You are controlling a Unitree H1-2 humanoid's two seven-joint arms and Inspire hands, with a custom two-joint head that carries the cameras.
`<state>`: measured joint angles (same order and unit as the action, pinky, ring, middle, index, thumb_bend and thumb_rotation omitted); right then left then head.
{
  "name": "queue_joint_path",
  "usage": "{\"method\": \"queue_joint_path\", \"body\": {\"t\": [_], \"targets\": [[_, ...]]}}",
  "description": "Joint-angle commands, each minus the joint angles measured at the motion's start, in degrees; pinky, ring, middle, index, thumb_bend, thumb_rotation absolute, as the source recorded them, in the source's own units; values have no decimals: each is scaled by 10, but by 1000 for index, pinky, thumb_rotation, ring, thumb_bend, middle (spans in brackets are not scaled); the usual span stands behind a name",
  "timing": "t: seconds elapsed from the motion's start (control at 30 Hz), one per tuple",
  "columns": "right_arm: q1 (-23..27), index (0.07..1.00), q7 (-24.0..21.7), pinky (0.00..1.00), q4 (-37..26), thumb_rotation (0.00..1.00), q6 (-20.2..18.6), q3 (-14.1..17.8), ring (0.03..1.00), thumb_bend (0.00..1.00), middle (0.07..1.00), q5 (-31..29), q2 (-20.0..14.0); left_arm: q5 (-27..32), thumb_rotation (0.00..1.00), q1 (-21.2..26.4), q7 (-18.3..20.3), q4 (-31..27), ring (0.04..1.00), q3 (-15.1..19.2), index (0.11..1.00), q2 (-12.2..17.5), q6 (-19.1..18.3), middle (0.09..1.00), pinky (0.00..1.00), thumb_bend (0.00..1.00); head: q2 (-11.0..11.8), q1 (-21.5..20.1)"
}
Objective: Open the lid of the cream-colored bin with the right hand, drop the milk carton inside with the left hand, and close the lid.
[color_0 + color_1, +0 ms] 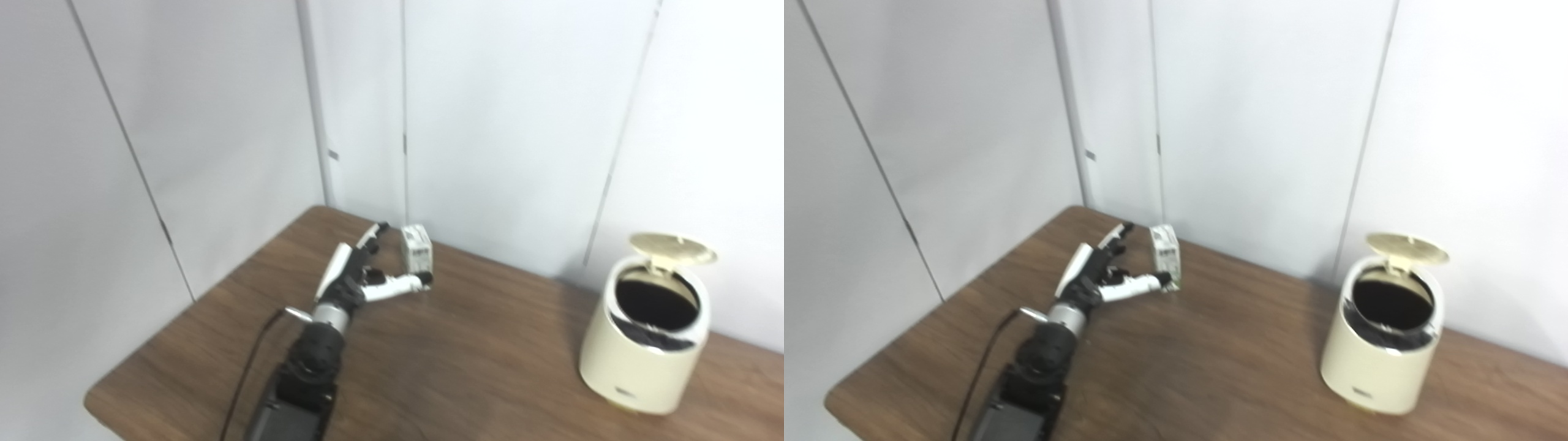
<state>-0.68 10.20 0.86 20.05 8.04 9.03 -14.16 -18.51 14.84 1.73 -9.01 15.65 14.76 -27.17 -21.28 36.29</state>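
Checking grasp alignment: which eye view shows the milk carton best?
Left eye view, marginally: the milk carton sits nearer centre and looks slightly larger, with the open left hand beside it. The right eye view shows the same carton, upright near the wall, equally blurred. Neither settles whether the thumb touches it.

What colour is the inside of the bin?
Black inside the bin, seen best in the right eye view.
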Motion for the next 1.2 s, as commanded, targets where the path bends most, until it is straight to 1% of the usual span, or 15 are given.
{"method": "queue_joint_path", "body": {"t": [0.0,0.1,0.2,0.3,0.33,0.4,0.53,0.6,0.7,0.77,0.83,0.93,0.97,1.07,1.17], "targets": [[-11,688,-1,608,38,476,18,3,704,251,725,8,-6,-18,392,41,-4,4,987,8,1000,9,3,1000,836,983,1,0],[-5,691,-2,607,51,518,21,4,701,268,724,7,-8,-32,388,60,-7,30,951,-1,1000,19,3,1000,765,999,8,4],[-1,693,-2,599,62,515,29,2,701,259,726,8,-9,-49,389,71,-21,63,929,-26,1000,38,6,991,725,1000,14,5],[1,689,-2,579,69,475,38,-1,694,247,719,10,-9,-57,379,81,-29,86,924,-30,1000,41,3,985,724,1000,16,4],[1,687,-3,576,68,463,32,-1,692,245,717,12,-9,-59,375,84,-32,92,922,-29,1000,41,3,982,721,1000,18,3],[1,687,-3,565,71,473,32,-2,685,257,712,11,-9,-65,374,89,-34,101,936,-29,1000,41,3,997,730,1000,20,3],[4,688,-2,563,85,442,50,-2,679,258,710,8,-10,-74,374,102,-32,120,945,-22,1000,40,3,1000,729,1000,21,-2],[3,685,-2,539,83,431,45,-2,666,263,704,8,-8,-76,370,108,-27,129,962,-18,1000,42,3,1000,754,1000,20,-4],[-1,686,-2,534,69,428,25,-2,666,256,702,16,-7,-82,356,119,-20,138,966,-14,1000,40,3,1000,748,1000,20,-5],[-2,686,-5,533,70,415,32,-3,667,254,702,12,-8,-88,344,125,-16,145,968,-14,1000,40,3,1000,751,1000,19,-7],[-2,686,-6,546,73,394,38,-3,674,256,704,9,-8,-99,349,130,-12,154,976,-14,1000,41,3,1000,764,1000,18,-8],[-5,680,-11,555,63,393,30,-4,678,260,705,6,-7,-111,343,138,-5,167,998,-12,1000,40,3,1000,830,1000,17,-13],[-6,681,-11,558,61,396,28,-4,680,258,706,9,-8,-113,343,139,-1,170,999,-14,1000,42,3,1000,829,1000,17,-13],[-8,677,-12,562,60,402,31,-4,682,256,705,11,-9,-113,361,144,5,179,968,-15,1000,43,3,1000,760,1000,14,-18],[-10,674,-13,564,62,403,37,-3,682,267,700,7,-8,-110,344,149,0,190,958,-14,1000,39,3,1000,769,1000,13,-22]]}}
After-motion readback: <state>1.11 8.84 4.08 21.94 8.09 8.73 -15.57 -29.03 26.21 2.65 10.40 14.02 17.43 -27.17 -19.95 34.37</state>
